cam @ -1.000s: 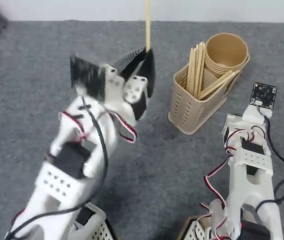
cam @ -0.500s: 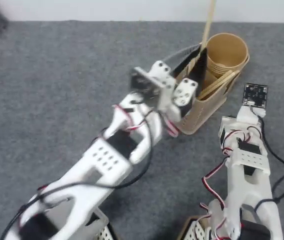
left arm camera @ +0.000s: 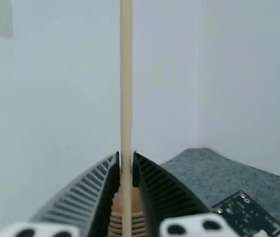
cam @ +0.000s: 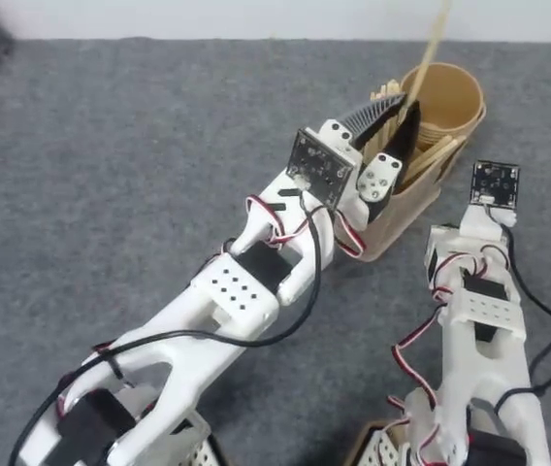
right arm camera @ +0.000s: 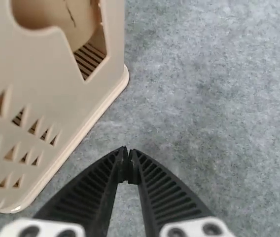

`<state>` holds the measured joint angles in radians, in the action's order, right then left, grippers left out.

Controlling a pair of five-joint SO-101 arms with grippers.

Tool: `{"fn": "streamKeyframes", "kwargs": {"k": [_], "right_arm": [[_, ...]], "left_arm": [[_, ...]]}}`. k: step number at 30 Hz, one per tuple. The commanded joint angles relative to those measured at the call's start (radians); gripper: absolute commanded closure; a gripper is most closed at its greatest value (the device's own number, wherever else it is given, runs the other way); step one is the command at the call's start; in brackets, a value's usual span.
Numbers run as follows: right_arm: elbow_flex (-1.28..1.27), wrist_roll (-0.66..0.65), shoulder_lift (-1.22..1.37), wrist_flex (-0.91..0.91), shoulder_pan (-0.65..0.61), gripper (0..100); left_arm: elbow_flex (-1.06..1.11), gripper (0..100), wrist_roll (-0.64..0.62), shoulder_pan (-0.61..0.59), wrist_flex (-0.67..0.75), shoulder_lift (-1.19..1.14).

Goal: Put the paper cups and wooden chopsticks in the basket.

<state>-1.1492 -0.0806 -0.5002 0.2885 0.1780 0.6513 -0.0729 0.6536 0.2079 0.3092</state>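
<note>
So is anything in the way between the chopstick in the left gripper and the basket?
Nothing visible blocks it. The left gripper holds the chopstick upright over the basket, next to the paper cups and other chopsticks standing inside. The right gripper sits shut, low beside the basket, off that path.

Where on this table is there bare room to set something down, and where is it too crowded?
The wide carpet from the left arm to the far wall is bare. A narrow strip lies between it and the right arm. The basket is crowded: the left pincer holds a chopstick over it, and the right pincer sits shut beside it.
</note>
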Motion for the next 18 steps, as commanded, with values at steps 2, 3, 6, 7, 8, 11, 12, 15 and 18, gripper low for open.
{"fn": "streamKeyframes", "kwargs": {"k": [2,3,6,7,8,11,12,15,18], "right_arm": [[0.011,-0.012,-0.021,-0.018,-0.005,98.7],[0.011,-0.012,-0.021,-0.018,-0.005,98.7],[0.011,-0.012,-0.018,-0.018,-0.005,98.7],[0.011,-0.012,-0.018,-0.018,-0.005,98.7],[0.011,-0.012,-0.018,-0.018,-0.004,98.7],[0.011,-0.012,-0.016,-0.018,-0.001,98.7],[0.011,-0.012,-0.018,-0.018,-0.001,98.7],[0.011,-0.012,-0.021,-0.018,-0.002,98.7],[0.011,-0.012,-0.021,-0.016,-0.005,98.7]], "left_arm": [[-0.019,94,0.005,-0.011,-0.072,0.121],[-0.019,94,0.005,-0.012,-0.083,0.129],[-0.016,94,0.011,-0.015,-0.106,0.137],[-0.015,94,0.012,-0.021,-0.123,0.14],[-0.018,94,0.012,-0.038,-0.146,0.14],[-0.033,94,-0.003,-0.104,-0.275,0.141],[-0.047,94,-0.032,-0.13,-0.353,0.141],[-0.137,93,-0.178,-0.17,-0.628,0.14],[-0.295,85,-0.325,-0.152,-0.936,0.14]]}}
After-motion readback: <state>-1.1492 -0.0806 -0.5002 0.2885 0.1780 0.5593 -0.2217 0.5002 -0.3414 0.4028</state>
